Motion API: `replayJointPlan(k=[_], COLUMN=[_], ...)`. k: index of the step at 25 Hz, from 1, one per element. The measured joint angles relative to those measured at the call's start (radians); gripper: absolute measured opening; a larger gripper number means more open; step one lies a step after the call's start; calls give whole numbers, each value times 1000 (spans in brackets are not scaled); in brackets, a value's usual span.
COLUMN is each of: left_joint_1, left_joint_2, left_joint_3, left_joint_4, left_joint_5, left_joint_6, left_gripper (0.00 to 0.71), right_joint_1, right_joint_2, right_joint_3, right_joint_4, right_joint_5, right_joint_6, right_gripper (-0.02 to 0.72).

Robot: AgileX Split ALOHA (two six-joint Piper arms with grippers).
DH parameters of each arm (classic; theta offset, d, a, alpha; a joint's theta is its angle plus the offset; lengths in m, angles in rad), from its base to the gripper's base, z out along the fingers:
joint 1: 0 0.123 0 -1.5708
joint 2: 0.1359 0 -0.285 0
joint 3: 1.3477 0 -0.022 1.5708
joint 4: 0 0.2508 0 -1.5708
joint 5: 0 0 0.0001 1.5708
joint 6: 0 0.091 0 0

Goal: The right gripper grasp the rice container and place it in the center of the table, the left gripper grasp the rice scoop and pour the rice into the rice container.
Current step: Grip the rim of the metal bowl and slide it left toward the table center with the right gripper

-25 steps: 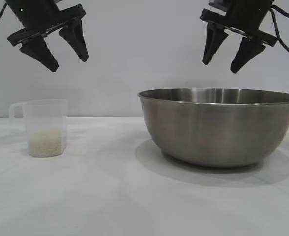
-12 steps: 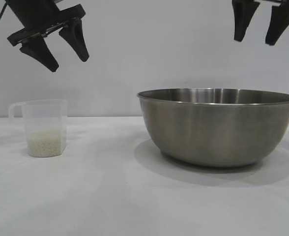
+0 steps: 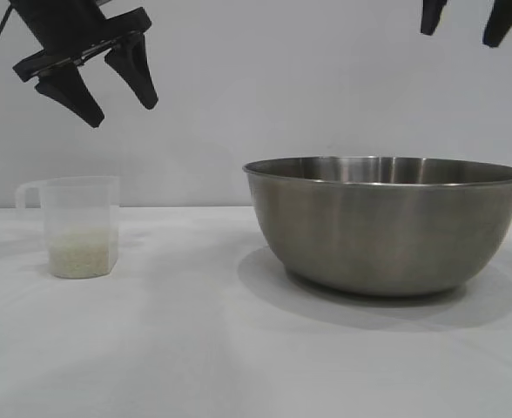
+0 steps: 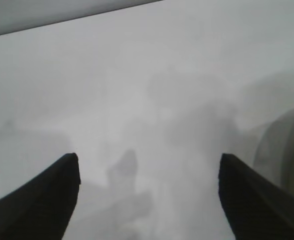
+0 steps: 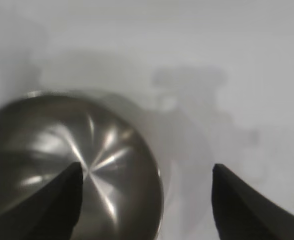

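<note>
The rice container (image 3: 387, 228), a big steel bowl, stands on the white table (image 3: 195, 348) right of centre; in the right wrist view its shiny inside (image 5: 62, 160) lies far below. My right gripper (image 3: 461, 33) hangs open high above the bowl's right half, and only its fingertips show at the top edge. One finger lines up over the bowl and the other over bare table beside it (image 5: 147, 166). The rice scoop (image 3: 80, 222), a clear cup with rice (image 3: 82, 254) in its bottom, stands at the left. High above it, my left gripper (image 3: 121, 109) (image 4: 148, 157) is open and empty.
A plain white wall stands behind the table. Bare tabletop (image 3: 186, 252) separates the cup from the bowl. In the left wrist view a curved grey shape (image 4: 284, 150), probably the bowl's side, shows off to one side.
My right gripper has risen and shifted right, from just above the bowl's rim to the top edge of the exterior view. The left gripper, cup and bowl have not moved.
</note>
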Motion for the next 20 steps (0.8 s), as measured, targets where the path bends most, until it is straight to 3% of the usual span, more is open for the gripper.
replayJointPlan(k=[10, 20], left_joint_1=[0, 0], left_joint_2=[0, 0], left_joint_3=[0, 0], left_joint_4=[0, 0], left_joint_5=[0, 0], left_joint_6=[0, 0], left_gripper=[517, 517], right_joint_1=[0, 0], right_joint_2=[-27, 61], right_joint_3=[282, 316], right_joint_4=[40, 50], right_joint_5=[-12, -65], right_joint_6=[-25, -31], right_gripper=[496, 496])
